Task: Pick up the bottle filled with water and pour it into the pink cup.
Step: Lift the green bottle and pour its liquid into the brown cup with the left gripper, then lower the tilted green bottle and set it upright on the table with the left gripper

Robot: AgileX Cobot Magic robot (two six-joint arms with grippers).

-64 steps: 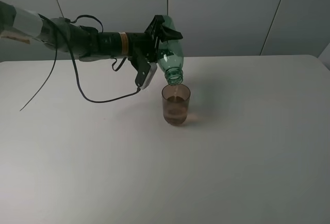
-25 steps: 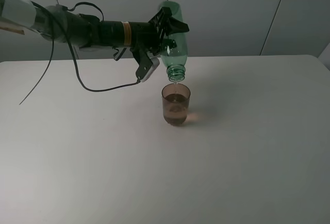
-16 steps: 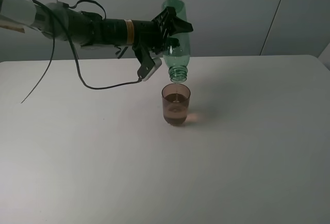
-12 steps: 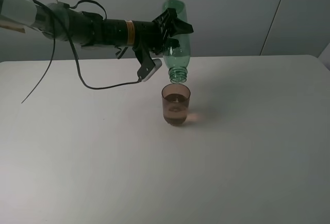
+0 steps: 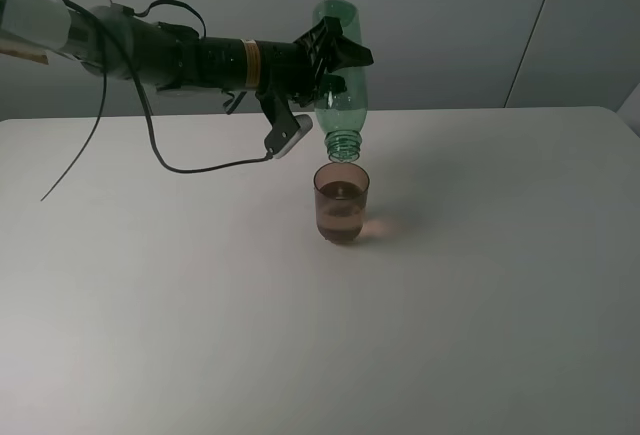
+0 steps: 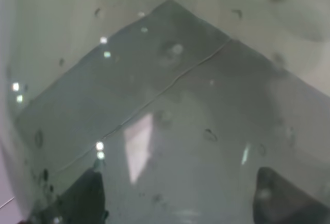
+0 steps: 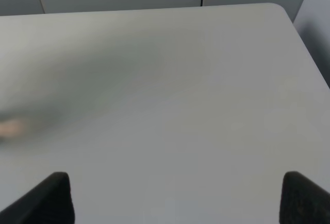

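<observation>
My left gripper (image 5: 334, 55) is shut on the green bottle (image 5: 343, 110) and holds it almost upside down, neck pointing down. The bottle's mouth (image 5: 344, 153) hangs just above the pink cup (image 5: 342, 205), which stands upright on the white table (image 5: 480, 305) and holds some liquid. I cannot make out a stream between them. In the left wrist view the bottle's green wall (image 6: 175, 105) fills the frame between the dark fingertips (image 6: 77, 198). My right gripper (image 7: 175, 198) is open and empty above bare table; it does not show in the exterior view.
A black cable (image 5: 200, 170) loops down from the left arm toward the table, left of the cup. Grey wall panels (image 5: 450, 25) stand behind the table's far edge. The table's right back corner (image 7: 281, 7) shows in the right wrist view.
The left gripper has rotated the bottle from slanting to nearly vertical, neck down, and lifted it slightly. The visible pour has thinned out. The cup has not moved.
</observation>
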